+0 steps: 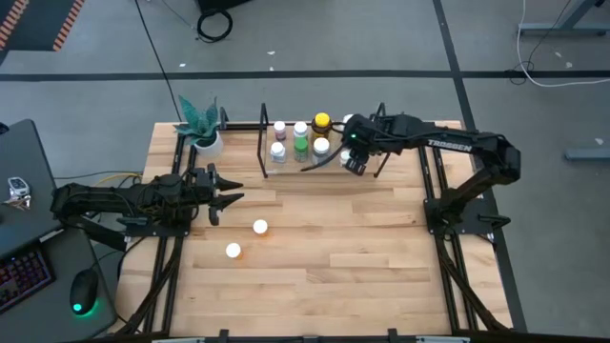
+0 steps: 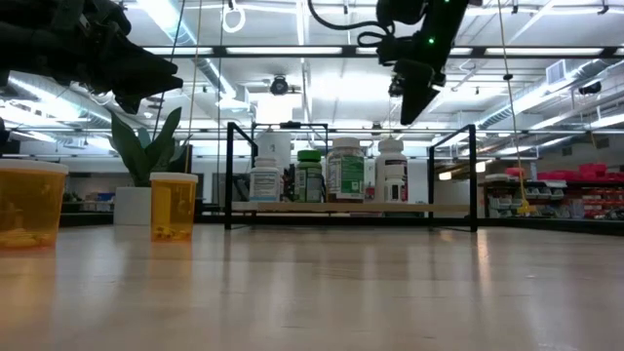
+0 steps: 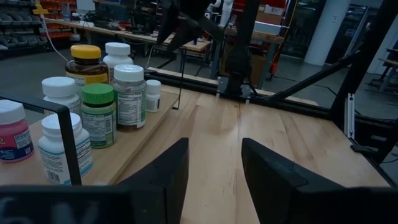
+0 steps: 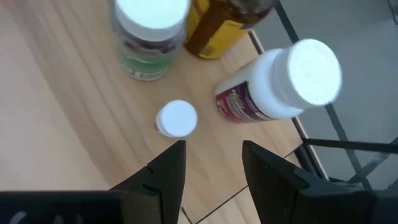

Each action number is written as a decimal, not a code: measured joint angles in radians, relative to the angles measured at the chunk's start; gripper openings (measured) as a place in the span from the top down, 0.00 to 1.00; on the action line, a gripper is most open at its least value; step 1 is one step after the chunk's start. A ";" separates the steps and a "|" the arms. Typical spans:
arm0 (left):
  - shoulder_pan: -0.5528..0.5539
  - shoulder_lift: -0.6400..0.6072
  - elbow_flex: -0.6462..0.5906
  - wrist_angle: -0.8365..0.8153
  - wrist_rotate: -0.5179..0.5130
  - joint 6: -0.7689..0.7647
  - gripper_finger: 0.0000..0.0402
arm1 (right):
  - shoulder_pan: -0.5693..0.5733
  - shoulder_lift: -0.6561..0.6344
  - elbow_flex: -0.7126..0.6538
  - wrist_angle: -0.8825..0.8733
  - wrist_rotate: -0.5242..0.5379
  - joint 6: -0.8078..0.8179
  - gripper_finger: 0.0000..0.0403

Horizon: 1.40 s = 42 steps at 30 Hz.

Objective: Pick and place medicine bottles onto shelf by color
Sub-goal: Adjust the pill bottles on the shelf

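Right gripper empty over the shelf, two orange bottles left on the table.

My right gripper [image 1: 355,162] hung above the right end of the shelf [image 1: 286,164], fingers apart and holding nothing, with a small white-capped bottle [image 4: 177,118] standing on the board directly beneath them. The medicine bottles [image 1: 301,138] stood clustered on the shelf, at about twelve o'clock on the table. My left gripper [image 1: 226,189] waited at about nine o'clock, fingers likewise spread and empty. Two orange bottles [image 1: 259,227] with white caps stood near the table's middle, one just toward seven o'clock from the other. I judged a placement complete and a fresh pick due: the next move called for lowering an open gripper squarely over one orange bottle and closing below its cap.
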 joint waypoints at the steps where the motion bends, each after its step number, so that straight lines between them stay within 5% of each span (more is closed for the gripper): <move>1: 0.000 0.000 0.000 0.000 0.000 0.000 0.62 | -0.005 -0.014 -0.015 0.012 -0.005 0.003 0.59; 22: 0.000 0.000 0.000 0.000 0.000 0.000 0.62 | -0.012 -0.125 -0.171 0.075 -0.038 0.086 0.59; 42: 0.000 0.000 0.000 0.000 0.000 0.000 0.63 | -0.011 -0.121 -0.233 0.115 -0.051 -0.043 0.59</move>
